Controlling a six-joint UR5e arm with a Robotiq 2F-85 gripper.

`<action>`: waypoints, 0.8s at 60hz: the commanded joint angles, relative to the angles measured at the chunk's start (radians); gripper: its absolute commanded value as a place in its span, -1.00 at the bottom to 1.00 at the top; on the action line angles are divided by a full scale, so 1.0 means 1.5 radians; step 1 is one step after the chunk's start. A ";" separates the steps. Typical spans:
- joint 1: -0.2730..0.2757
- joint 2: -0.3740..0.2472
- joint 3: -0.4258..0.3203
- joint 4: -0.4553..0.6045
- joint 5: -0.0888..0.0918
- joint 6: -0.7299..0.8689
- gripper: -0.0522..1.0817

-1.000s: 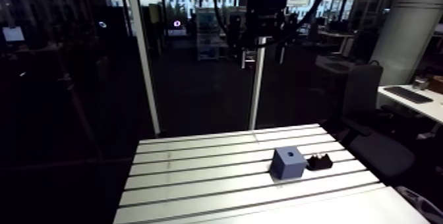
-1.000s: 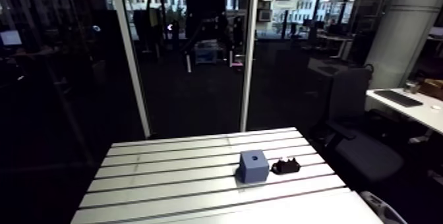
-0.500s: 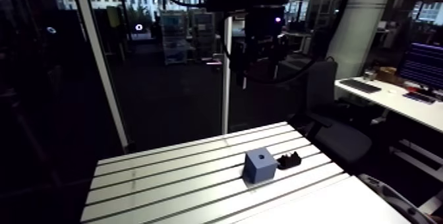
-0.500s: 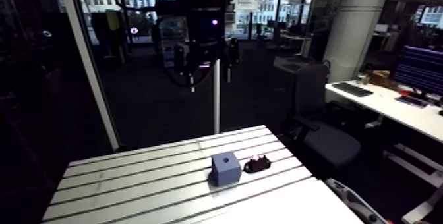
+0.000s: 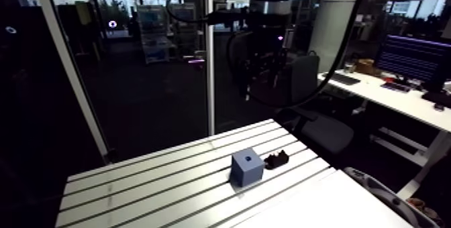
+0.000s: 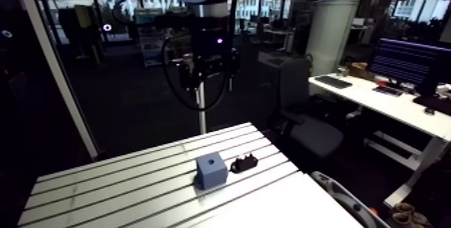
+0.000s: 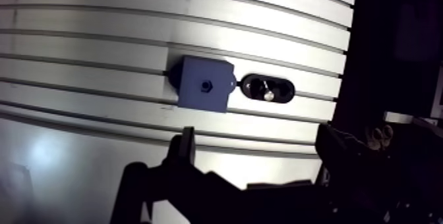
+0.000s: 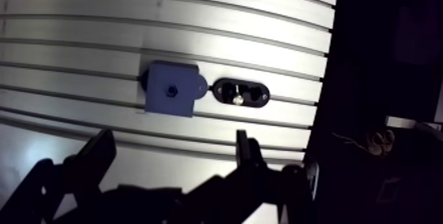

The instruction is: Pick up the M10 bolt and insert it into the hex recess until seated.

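A blue cube block (image 7: 203,84) stands on the slotted table (image 7: 99,16), with a small dark hex recess (image 7: 206,85) in its top face. Right beside it lies a black oval holder (image 7: 267,88) with the silver-headed bolt (image 7: 269,95) standing in it. My gripper (image 7: 257,149) hangs high above the table, well short of both. It is open, its dark fingers (image 7: 183,151) spread wide with nothing between them. In the arm view the block (image 5: 246,167) and the holder (image 5: 275,158) sit near the table's right end, far below the wrist.
A plain white surface (image 5: 315,204) adjoins the slotted table on the near side. Just past the holder the table ends at an edge (image 7: 343,75), with dark floor beyond. Long bare slotted rails (image 5: 147,184) stretch away from the block's other side.
The whole arm view has swung and shifted, so the camera has moved with the arm. The block and the holder lie where they lay on the table.
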 commanded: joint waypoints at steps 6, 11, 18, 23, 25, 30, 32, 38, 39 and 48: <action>-0.042 0.022 0.022 -0.038 0.020 0.006 -0.89; -0.050 0.032 0.027 -0.049 0.025 0.014 -0.89; -0.062 0.040 0.032 -0.053 0.028 0.021 -0.89; -0.071 0.053 0.033 -0.053 0.029 0.021 -0.89; -0.071 0.058 0.033 -0.053 0.029 0.021 -0.89; -0.073 0.070 0.033 -0.053 0.029 0.023 -0.89; -0.073 0.073 0.031 -0.053 0.029 0.025 -0.89; -0.073 0.095 0.023 -0.052 0.020 0.051 -0.89; -0.073 0.098 0.020 -0.051 0.020 0.058 -0.89; -0.072 0.111 0.015 -0.051 0.015 0.062 -0.88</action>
